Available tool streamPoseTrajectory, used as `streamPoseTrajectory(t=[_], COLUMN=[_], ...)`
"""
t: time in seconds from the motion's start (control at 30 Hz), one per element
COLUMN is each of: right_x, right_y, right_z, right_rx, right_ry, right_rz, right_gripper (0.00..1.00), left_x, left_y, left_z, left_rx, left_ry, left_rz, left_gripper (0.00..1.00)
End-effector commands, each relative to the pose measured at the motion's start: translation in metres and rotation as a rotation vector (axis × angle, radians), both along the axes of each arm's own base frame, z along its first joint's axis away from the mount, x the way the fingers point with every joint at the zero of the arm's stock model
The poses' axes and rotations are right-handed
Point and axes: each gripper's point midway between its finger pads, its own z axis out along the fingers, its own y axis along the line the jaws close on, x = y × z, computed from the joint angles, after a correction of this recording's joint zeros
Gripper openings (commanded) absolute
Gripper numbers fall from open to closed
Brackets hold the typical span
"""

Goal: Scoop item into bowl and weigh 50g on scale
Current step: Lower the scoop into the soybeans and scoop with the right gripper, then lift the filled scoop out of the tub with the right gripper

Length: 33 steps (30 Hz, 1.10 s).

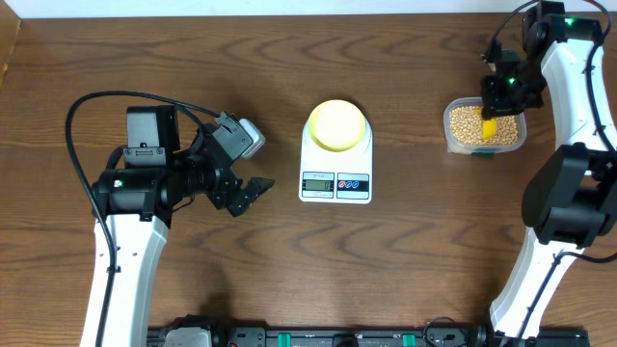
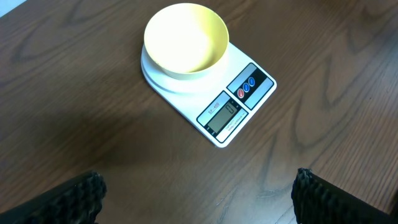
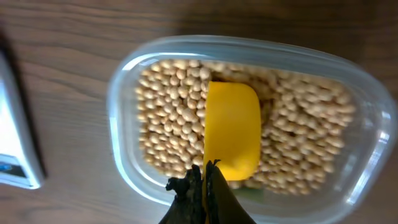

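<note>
The pale yellow-green bowl (image 1: pixel 335 124) (image 2: pixel 185 38) stands empty on the white scale (image 1: pixel 336 173) (image 2: pixel 245 106) at the table's middle. Tan beans (image 1: pixel 467 121) (image 3: pixel 168 112) fill a clear plastic tub (image 1: pixel 453 141) (image 3: pixel 124 81) at the right. My right gripper (image 1: pixel 501 96) (image 3: pixel 204 169) is shut on the handle of a yellow scoop (image 1: pixel 489 128) (image 3: pixel 232 130), whose cup lies in the beans. My left gripper (image 1: pixel 249 193) (image 2: pixel 199 193) hovers open left of the scale, nothing between its fingers (image 2: pixel 81 193).
The left arm's body (image 1: pixel 145 183) and its cable lie over the table's left side. The right arm (image 1: pixel 578 125) rises along the right edge. Bare wood lies between scale and tub.
</note>
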Motion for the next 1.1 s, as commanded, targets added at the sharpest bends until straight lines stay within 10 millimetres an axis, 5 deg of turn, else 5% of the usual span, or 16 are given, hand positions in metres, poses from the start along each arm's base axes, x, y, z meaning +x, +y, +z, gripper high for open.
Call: streamPoseTrajectory(t=[0.0,0.7,1.07], right_x=[-0.001,-0.011,-0.014], right_y=[0.012,-0.024,-0.026], right_z=[0.000,0.001,0.007], right_rx=[0.111,0.310,0.378], right_ry=[0.002,0.006,-0.010], right_rz=[-0.019,-0.176,-0.166], right_gripper=[0.01,0.01,0.01], left_x=[0.001,0.001,0.001], left_y=[0.000,0.000,0.000], left_z=[0.002,0.002,0.002], left_rx=[-0.001,-0.001,-0.001], left_ry=[-0.015,-0.015,-0.015], left_rz=[-0.011,-0.011,-0.011], left_gripper=[0.98,0.98,0.98])
